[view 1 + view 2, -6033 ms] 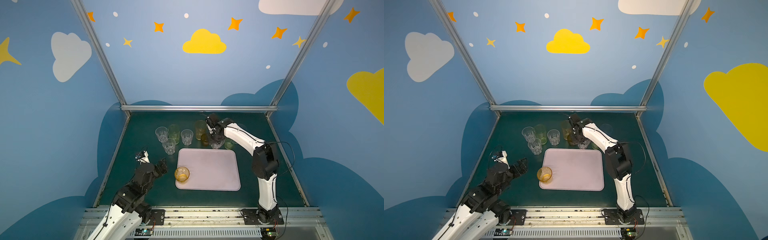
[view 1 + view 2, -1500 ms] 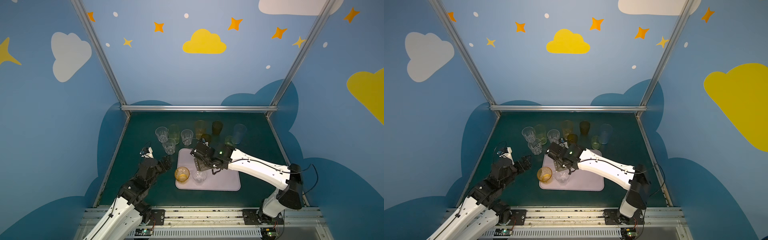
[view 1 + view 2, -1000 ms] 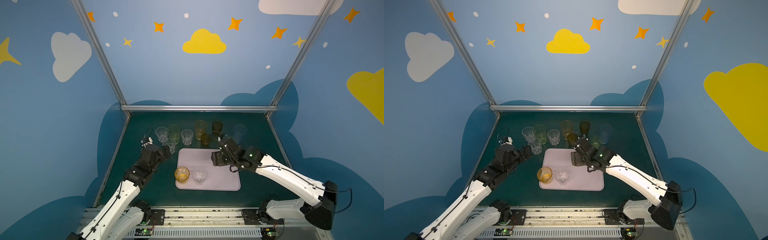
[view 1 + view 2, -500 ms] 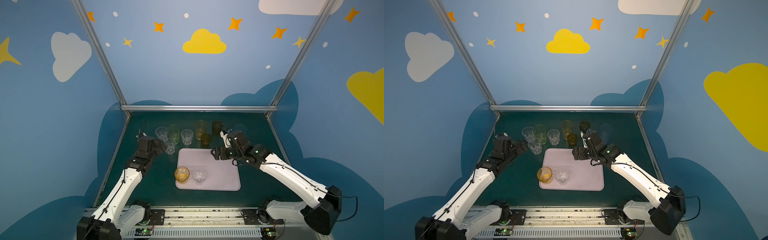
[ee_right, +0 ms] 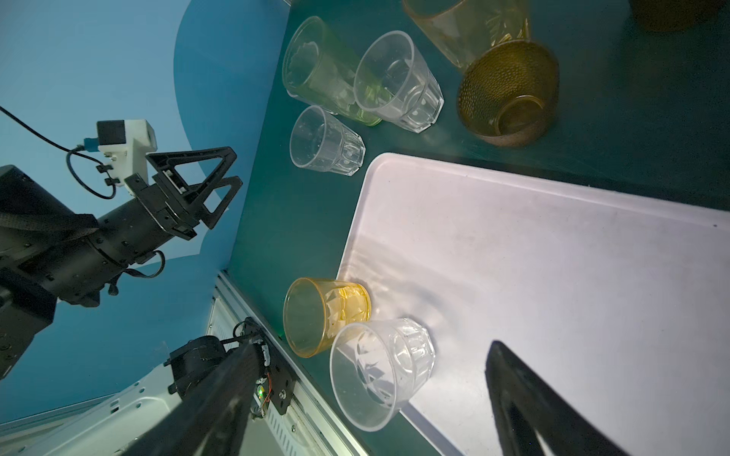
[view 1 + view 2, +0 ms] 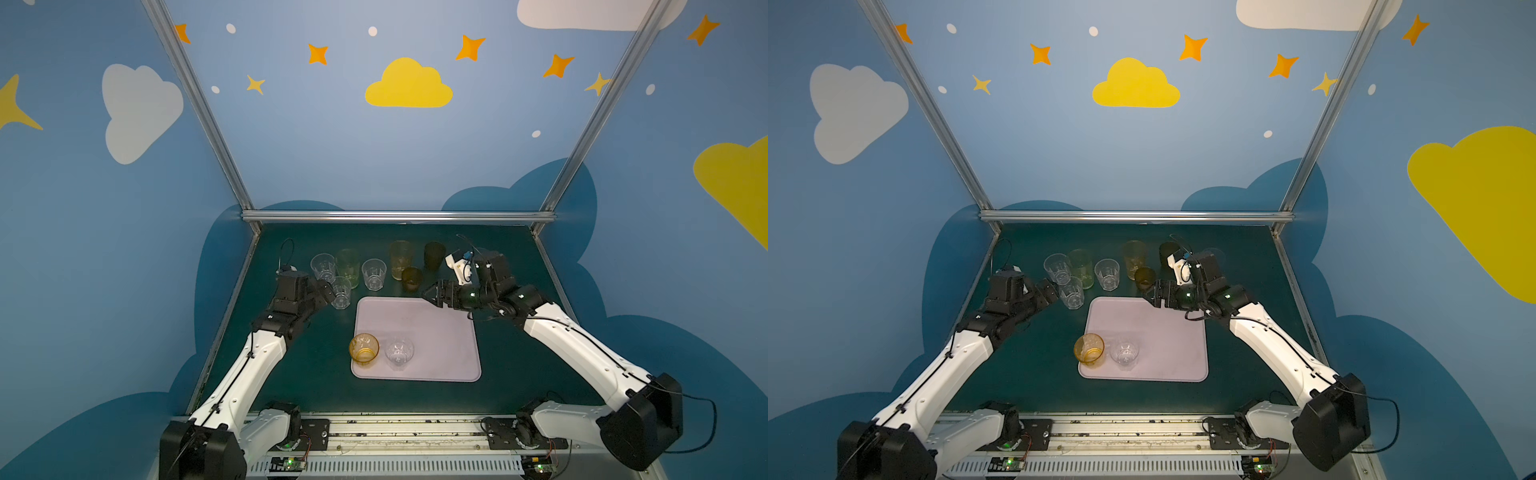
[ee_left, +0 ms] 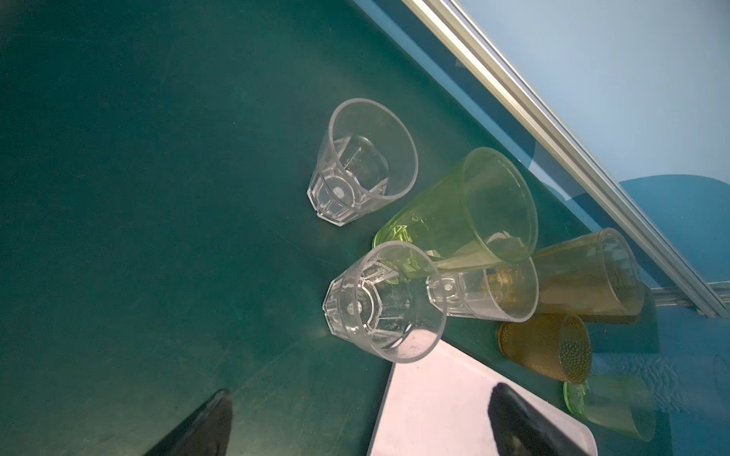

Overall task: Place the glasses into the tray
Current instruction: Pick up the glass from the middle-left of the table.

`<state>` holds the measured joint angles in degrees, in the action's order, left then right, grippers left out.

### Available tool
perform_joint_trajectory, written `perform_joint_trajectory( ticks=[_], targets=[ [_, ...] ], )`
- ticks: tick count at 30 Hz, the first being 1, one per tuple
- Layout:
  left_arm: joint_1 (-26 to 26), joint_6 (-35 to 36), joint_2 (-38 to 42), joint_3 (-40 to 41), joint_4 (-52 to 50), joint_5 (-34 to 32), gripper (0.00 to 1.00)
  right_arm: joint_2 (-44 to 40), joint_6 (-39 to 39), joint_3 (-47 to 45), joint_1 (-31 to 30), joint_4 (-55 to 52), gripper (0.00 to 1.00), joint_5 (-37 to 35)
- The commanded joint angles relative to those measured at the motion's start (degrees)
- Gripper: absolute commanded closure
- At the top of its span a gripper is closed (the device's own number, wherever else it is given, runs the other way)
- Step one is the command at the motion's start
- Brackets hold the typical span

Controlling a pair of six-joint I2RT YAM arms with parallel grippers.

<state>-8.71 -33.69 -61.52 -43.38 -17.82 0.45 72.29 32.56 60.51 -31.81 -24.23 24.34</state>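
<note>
Two of the glasses stand upright on the tray [image 6: 440, 328]. An amber glass [image 6: 364, 348] and a clear faceted glass [image 6: 399, 352] are set side by side at its 7 o'clock corner in both top views.

The others are ranged on the green mat [image 6: 316, 374] beyond the tray, from its 10 o'clock round to its 1 o'clock:
- a clear tumbler [image 6: 341, 292] nearest the tray, with two more clear ones behind it;
- a tall green glass [image 6: 348, 266];
- a tall amber tumbler [image 6: 401, 257];
- a small brown dimpled glass [image 6: 412, 278];
- a dark brown glass [image 6: 434, 254].

(A small green glass [image 7: 608, 406] is made out in the left wrist view only.)

The left gripper [image 6: 329, 289] is held at the tray's 10 o'clock, just beside the clear tumbler. Its jaws are spread wide and nothing is gripped. In its wrist view the tumbler is seen ahead of the fingertips [image 7: 213, 422], not yet between them.

The right gripper [image 6: 428, 296] is poised over the tray's far edge at about 1 o'clock and is pointed toward 9 o'clock. Its jaws are likewise released and empty, and the small brown dimpled glass is found just beside it at its 11 o'clock.
</note>
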Motion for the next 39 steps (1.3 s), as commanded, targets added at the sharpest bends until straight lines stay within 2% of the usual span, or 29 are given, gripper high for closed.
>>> perform_joint_trajectory(
  ticks=[1, 11, 19, 24, 39],
  targets=[
    [0.2, 0.1, -1.5, -0.7, 1.2, 1.1, 0.00, -0.6, 0.2, -0.1, 0.3, 0.2, 0.09, 0.8],
    [0.3, 0.2, -5.2, -2.2, 0.7, 3.0, 0.01, -1.2, -0.1, -0.5, 0.5, -0.2, 0.09, -1.1],
    [0.3, 0.6, -7.4, -3.0, 1.0, 4.2, 0.07, -1.3, -0.3, -0.6, 0.6, 0.0, 0.10, -1.1],
    [0.3, 1.2, -8.4, -4.1, 0.5, 4.9, 0.12, -1.4, 0.2, -1.3, 0.8, 2.0, 0.10, 1.3],
    [0.3, 0.3, -11.0, -4.4, 3.0, 6.0, 0.30, -2.6, 0.0, -1.9, 0.8, 0.8, 0.10, -1.3]
  ],
)
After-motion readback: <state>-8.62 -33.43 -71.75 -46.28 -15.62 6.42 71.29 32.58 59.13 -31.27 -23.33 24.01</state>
